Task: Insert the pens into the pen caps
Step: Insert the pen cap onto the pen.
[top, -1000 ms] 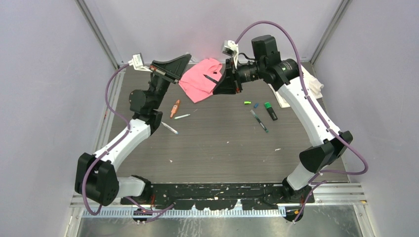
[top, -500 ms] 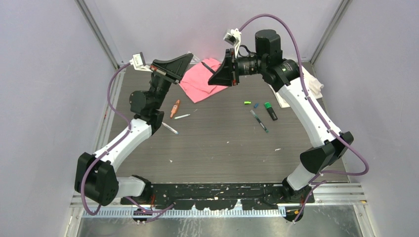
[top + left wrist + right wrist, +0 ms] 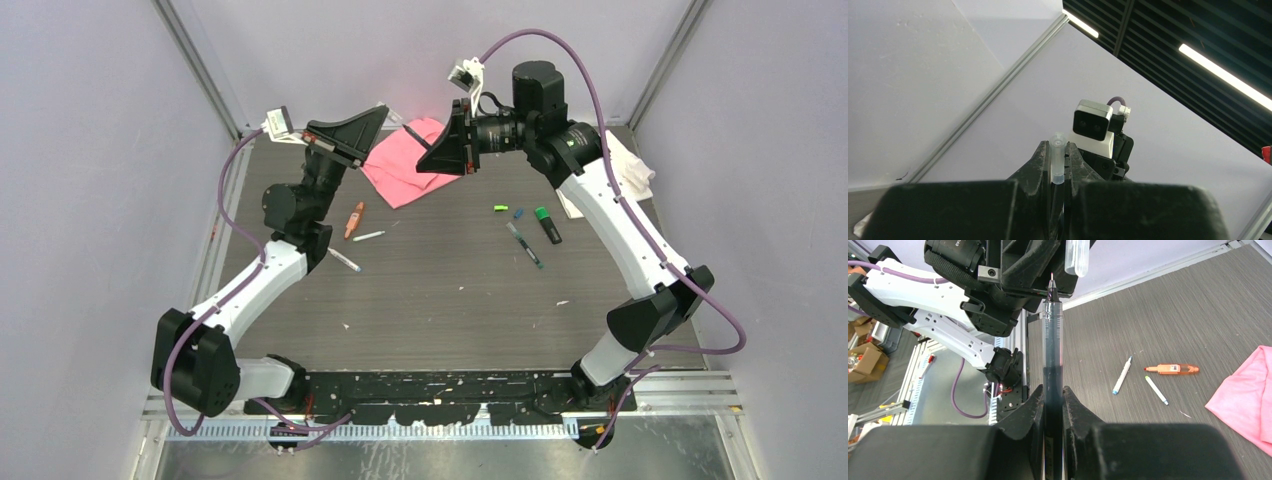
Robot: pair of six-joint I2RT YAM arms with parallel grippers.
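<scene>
In the left wrist view my left gripper (image 3: pixel 1057 147) is shut on a clear pen cap (image 3: pixel 1057 160) that sticks out past the fingertips. My right gripper (image 3: pixel 1052 392) is shut on a dark pen (image 3: pixel 1052 340). Its tip points at the left gripper and ends just below and right of the clear cap (image 3: pixel 1076 257). From above, the left gripper (image 3: pixel 380 115) and right gripper (image 3: pixel 424 166) face each other, raised over the far side of the table. On the table lie an orange pen (image 3: pixel 354 219), two white pens (image 3: pixel 368 236) (image 3: pixel 343 260), a dark green pen (image 3: pixel 523 243), a black highlighter (image 3: pixel 547 224), a green cap (image 3: pixel 501 208) and a blue cap (image 3: pixel 518 213).
A pink cloth (image 3: pixel 400 165) lies at the back of the table under the two grippers. A white cloth (image 3: pixel 632 168) sits at the back right, behind the right arm. Grey walls close in the table on three sides.
My right gripper with the pen has risen a little and moved slightly toward the left gripper. The left arm has held still.
</scene>
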